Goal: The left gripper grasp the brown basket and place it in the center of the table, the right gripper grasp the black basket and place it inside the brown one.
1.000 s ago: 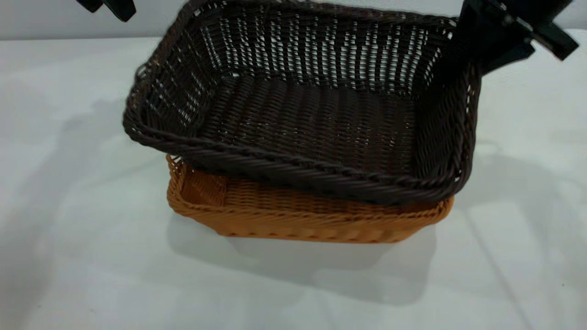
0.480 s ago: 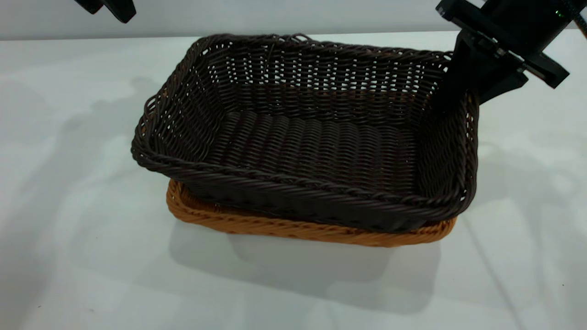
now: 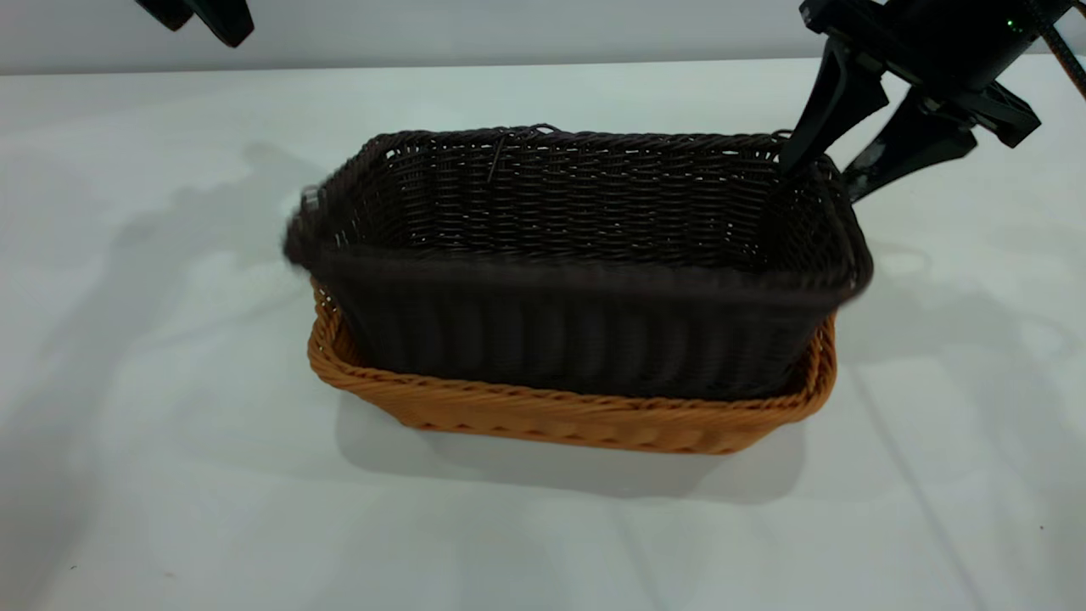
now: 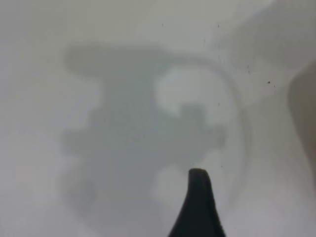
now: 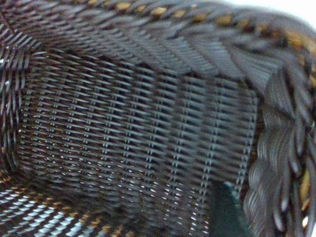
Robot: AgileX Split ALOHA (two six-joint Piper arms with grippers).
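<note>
The brown basket (image 3: 577, 416) is seen on the table (image 3: 170, 475), with the black basket (image 3: 577, 255) nested inside it. At the dark basket's far right corner, the right gripper (image 3: 819, 174) is spread wide astride the rim. The left gripper (image 3: 199, 17) is raised beyond, open; how wide cannot be told.

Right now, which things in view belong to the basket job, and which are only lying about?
Part of the job:
- black basket, sitting inside the brown one
- brown basket, on the table
- right tool, open, fingers astride the black basket's far right corner

Only about:
- left tool, raised at the far left, away from both baskets
- nothing else lies loose
</note>
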